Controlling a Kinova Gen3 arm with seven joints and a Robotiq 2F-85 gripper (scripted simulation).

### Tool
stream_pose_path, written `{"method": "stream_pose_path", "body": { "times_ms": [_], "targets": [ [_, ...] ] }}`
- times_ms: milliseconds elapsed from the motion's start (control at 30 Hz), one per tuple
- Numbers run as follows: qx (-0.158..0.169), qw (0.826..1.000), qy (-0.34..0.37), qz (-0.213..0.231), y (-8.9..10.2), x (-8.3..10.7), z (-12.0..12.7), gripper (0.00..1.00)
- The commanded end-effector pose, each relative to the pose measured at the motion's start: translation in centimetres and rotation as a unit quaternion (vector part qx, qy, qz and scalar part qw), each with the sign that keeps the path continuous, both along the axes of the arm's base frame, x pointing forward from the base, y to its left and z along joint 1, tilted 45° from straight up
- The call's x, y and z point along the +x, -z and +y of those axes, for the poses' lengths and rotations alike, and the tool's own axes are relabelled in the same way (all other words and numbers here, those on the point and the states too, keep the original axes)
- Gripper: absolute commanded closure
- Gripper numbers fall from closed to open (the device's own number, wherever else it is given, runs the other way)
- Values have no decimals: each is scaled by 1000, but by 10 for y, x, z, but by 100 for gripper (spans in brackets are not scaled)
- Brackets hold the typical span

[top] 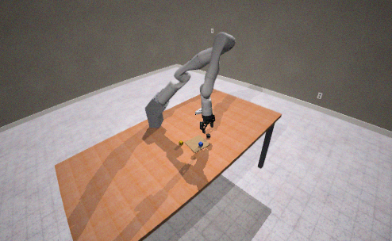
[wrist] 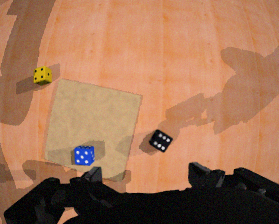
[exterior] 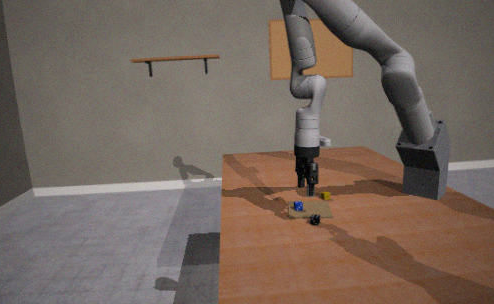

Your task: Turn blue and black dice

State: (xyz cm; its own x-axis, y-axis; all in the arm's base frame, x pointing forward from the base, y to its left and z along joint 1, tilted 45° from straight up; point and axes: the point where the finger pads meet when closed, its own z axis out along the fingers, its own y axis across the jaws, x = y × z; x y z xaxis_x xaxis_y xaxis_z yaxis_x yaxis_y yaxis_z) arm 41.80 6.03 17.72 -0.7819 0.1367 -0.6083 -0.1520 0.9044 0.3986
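Note:
The tan mat [wrist: 93, 129] lies flat on the table. The blue die [wrist: 83, 155] sits on the mat near one edge; it also shows in the top and exterior views [top: 200, 144] [exterior: 298, 205]. The black die [wrist: 160, 140] [top: 208, 135] [exterior: 315, 219] lies on the bare table just off the mat's side. The yellow die [wrist: 42, 75] [top: 181, 143] [exterior: 325, 195] lies on the table off the mat's far corner. My gripper [wrist: 146, 175] [top: 206, 127] [exterior: 308, 187] is open and empty, pointing down, and hovers above the table close to the black die. The pips are clear enough to read in the wrist view.
The arm's grey base block [exterior: 423, 165] stands on the table beyond the dice. The table's edge [exterior: 221, 225] runs not far from the mat on one side.

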Motion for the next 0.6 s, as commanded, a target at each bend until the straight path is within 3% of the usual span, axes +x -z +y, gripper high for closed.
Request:
{"method": "stream_pose_path", "body": {
  "times_ms": [0, 200, 267, 567],
  "targets": [
    [31, 998, 39, 28, 1, -6, 6, 0],
    [90, 988, 107, 72, 1, -12, 16, 0],
    [90, 988, 107, 72, 1, -12, 16, 0],
    [145, 967, 174, 116, 2, -20, 25, 0]
  ]
}}
